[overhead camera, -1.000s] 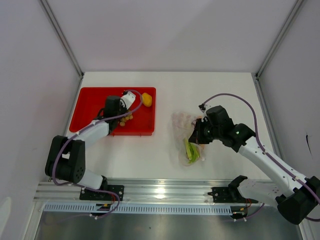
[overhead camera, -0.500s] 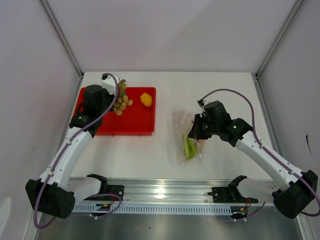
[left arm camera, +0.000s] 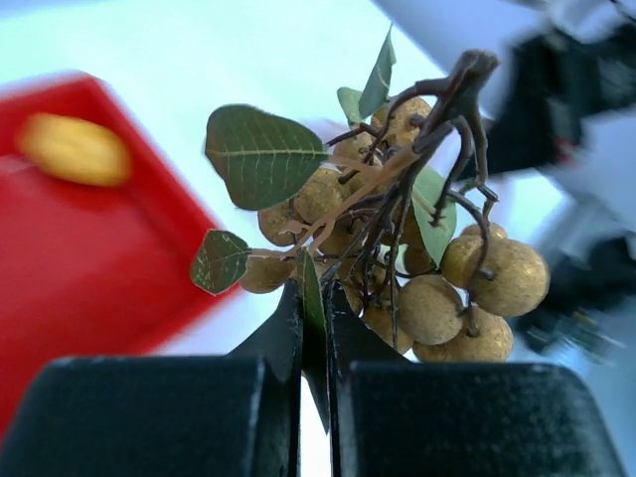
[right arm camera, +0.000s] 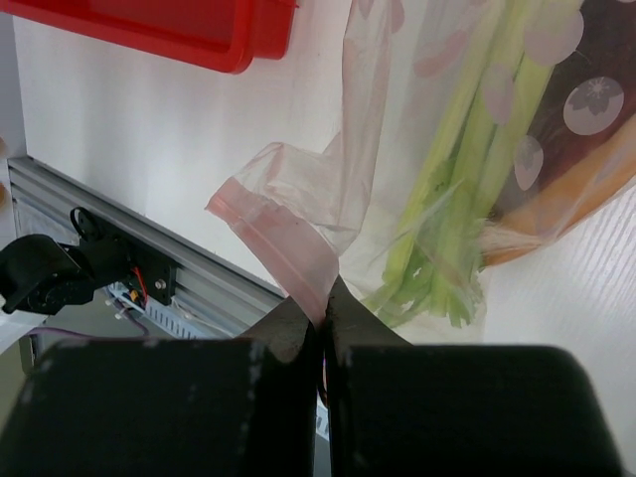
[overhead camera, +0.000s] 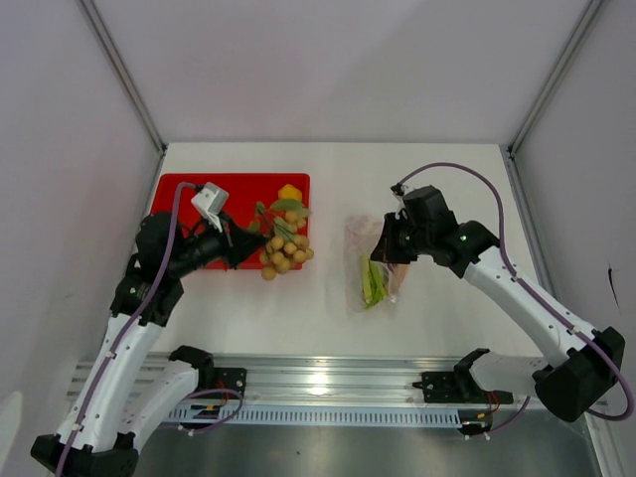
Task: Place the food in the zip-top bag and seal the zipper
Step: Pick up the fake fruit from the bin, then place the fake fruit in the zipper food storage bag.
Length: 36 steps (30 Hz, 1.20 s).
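The left tool [left arm camera: 314, 318], pressed together on a thin stem and leaf, hangs the bunch of berries [left arm camera: 397, 268] above a corner of the red tray [overhead camera: 238, 189], near the zip-top bag [overhead camera: 360, 238] on the bench [overhead camera: 417, 179]. That slim pinch may slip. The right tool [right arm camera: 323, 310] pinches the zipper [right arm camera: 278, 238]; the slack mouth may fold shut. No writing is readable.

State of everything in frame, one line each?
left gripper: shut on the berry bunch by its stem
berry bunch: held in the air by the tray's right edge
right gripper: shut on the pink strip of the bag
bag: unsealed, mouth edge held up
stalks: inside the bag
yellow fruit: lying in the tray
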{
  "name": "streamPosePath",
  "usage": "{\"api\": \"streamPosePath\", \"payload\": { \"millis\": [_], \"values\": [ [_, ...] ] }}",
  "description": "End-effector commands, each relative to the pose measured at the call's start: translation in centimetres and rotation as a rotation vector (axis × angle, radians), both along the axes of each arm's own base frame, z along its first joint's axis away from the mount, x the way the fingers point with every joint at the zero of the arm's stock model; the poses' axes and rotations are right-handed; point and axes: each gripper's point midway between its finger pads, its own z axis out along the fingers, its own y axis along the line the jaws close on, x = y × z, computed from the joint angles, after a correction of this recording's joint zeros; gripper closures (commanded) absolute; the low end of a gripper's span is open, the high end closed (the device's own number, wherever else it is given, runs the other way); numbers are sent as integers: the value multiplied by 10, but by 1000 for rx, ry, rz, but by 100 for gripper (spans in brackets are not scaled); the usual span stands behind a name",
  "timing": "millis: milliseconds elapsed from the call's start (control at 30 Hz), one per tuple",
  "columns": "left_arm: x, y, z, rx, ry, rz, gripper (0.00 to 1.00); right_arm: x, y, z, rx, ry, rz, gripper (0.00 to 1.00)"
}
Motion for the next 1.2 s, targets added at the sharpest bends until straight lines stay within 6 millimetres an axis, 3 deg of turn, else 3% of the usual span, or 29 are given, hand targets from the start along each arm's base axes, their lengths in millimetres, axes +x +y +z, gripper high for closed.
{"api": "streamPosePath", "payload": {
  "millis": [0, 200, 600, 767, 833, 1167],
  "values": [
    [-56, -44, -3, -178, 186, -270, 100, 14, 3, 23, 26, -63, -5, 100],
    [-113, -80, -9, -253, 362, -506, 99, 22, 9, 31, 45, -88, 0, 100],
    [-172, -128, -19, -299, 726, -824, 99, 18, 8, 43, 76, -178, 43, 100],
    [-180, -147, -36, -289, 902, -872, 99, 10, 8, 52, 100, -229, 84, 100],
    [-178, -153, -30, -326, 906, -901, 99, 8, 9, 56, 107, -255, 104, 100],
    [-179, -170, -40, -316, 1034, -972, 99, -18, 16, 53, 110, -341, 246, 100]
  ]
}}
